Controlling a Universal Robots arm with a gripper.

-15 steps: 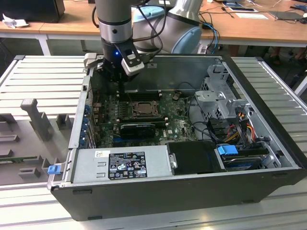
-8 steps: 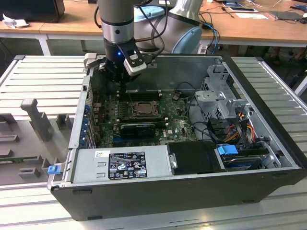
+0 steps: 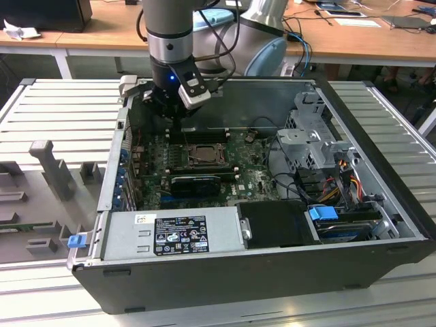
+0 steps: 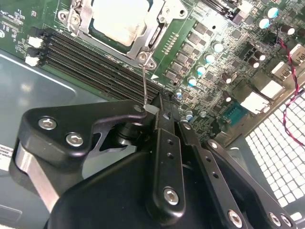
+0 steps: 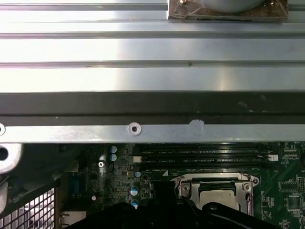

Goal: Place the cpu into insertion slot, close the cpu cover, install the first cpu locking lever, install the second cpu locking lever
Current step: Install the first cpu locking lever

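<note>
The cpu [image 4: 119, 21] was seen seated in the insertion slot [image 3: 203, 155], its pale face framed by the cpu cover [image 4: 143, 45], which lay flat over it. The slot was located on the green board [image 3: 252, 178] in the far half of the open computer case [image 3: 272, 276], toward the exterior view's left. A thin wire locking lever [image 4: 144, 81] was raised from one corner of the socket. Its flattened end was pinched between the closed fingers of the hand [image 4: 153, 110], which was held just beside the black memory slots [image 4: 95, 62]. A dark printed label [image 3: 180, 234] and a small white one [image 3: 145, 219] were carried on the grey power supply [image 3: 221, 231] at the near side; their writing could not be made out. The case was set on a ridged metal tabletop [image 3: 61, 109].
</note>
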